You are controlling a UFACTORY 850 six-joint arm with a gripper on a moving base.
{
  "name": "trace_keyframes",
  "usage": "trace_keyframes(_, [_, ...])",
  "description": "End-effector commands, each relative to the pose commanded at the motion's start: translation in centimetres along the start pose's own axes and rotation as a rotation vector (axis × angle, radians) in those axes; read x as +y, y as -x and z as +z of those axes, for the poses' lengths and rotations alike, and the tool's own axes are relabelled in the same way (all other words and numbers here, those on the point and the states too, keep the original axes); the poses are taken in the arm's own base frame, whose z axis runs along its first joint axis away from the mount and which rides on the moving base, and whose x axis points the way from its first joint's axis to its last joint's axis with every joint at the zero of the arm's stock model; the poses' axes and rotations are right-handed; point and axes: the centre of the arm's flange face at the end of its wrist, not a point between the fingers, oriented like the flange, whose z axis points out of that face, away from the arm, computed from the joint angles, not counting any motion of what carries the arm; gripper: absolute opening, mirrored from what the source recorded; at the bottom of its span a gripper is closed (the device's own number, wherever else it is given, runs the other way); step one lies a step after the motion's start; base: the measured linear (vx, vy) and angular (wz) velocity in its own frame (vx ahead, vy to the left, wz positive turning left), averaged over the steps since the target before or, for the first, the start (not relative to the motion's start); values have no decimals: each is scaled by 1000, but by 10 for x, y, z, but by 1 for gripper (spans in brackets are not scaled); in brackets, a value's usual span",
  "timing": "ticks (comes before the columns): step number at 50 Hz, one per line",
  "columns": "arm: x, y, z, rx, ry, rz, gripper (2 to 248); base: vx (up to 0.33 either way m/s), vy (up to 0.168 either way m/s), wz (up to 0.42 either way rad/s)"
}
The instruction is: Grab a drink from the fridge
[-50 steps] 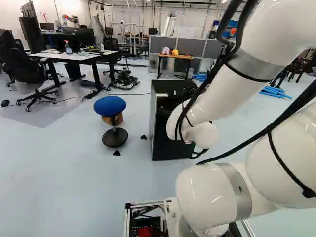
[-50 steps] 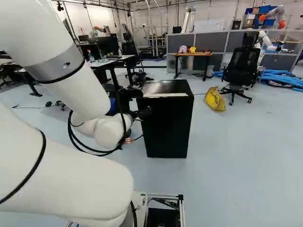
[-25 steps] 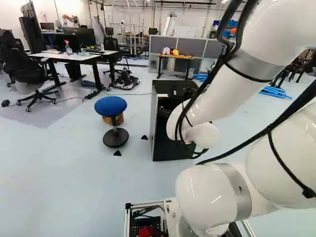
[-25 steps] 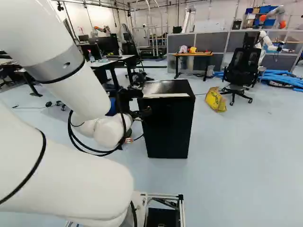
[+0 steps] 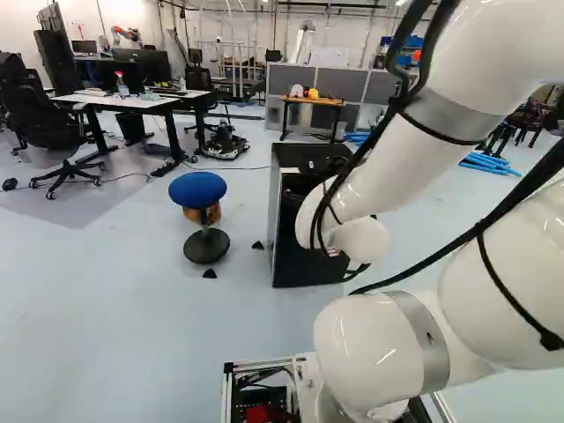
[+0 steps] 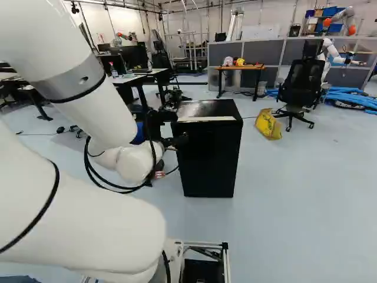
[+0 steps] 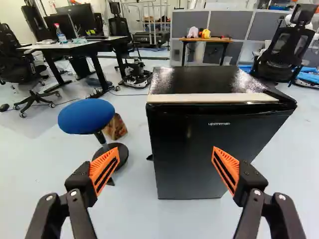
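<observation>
"Where's the drink?"

"I can't see one. I'd guess it's inside the black fridge (image 7: 212, 134), upright on the floor (image 7: 159, 221) ahead of me, its door (image 7: 199, 154) to the front and looking shut."

"And your gripper (image 7: 166, 158)?"

"Empty. My fingers (image 7: 103, 163) stand wide apart, nothing between them but air."

"Are you lined up?"

"Not squarely. Looking ahead along my fingers, I find the door's upright edge nearer the stool (image 7: 86, 116) lying between their tips. Part of the door lies off past the other finger, the one farther from the stool."

"So what does the next move turn on?"

"Which upright edge opens. The fridge's long axis runs up and down, and my fingers are spread across it. The far top corner, at the end of the pale strip (image 7: 213, 97) away from the stool, seems to offer a lip. If that's the opening side, I'd shift that way first; pushing straight on might only shove the fridge"
</observation>
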Motion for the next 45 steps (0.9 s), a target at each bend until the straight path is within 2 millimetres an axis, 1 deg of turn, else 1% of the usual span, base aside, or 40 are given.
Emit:
trace_keyframes(20, [-12,-8,16,-1,51,75,247,0,0,0])
trace_keyframes(38, [-26,-20,31,48,95,133,247,0,0,0])
trace_keyframes(45, [-31,-21,38,61,116,151,247,0,0,0])
